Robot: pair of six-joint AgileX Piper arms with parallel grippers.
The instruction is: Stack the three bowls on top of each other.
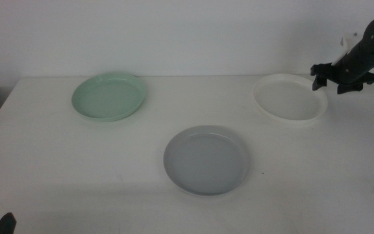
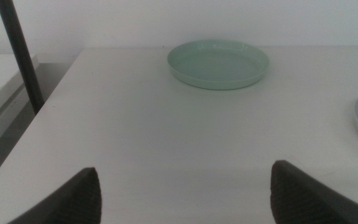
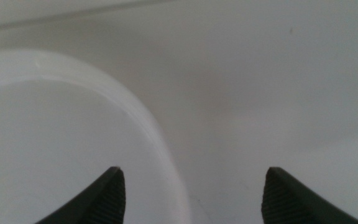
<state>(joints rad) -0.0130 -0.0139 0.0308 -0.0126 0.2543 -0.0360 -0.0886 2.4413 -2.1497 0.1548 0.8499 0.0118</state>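
Plain white surface [image 1: 109, 169] against a bare white wall; three shallow round bowls lie well apart, none stacked: mint-green bowl [image 1: 109, 96] far left, grey bowl [image 1: 206, 160] centre near, white bowl [image 1: 289, 97] far right. Right gripper [image 1: 335, 79] hovers at the white bowl's far-right rim, jaws apart astride it. Judged first pickup: next, lower and close on rim. Left gripper [image 2: 185, 193] waits near-left, jaws apart.

A bare test bench of the lab kind rather than a kitchen; a plain white table [image 1: 109, 169] stands against a blank white wall [image 1: 174, 32]; a black robot arm [image 1: 362, 55] reaches in from the right side; a dark pole [image 2: 20, 56] rises beside the table's edge.
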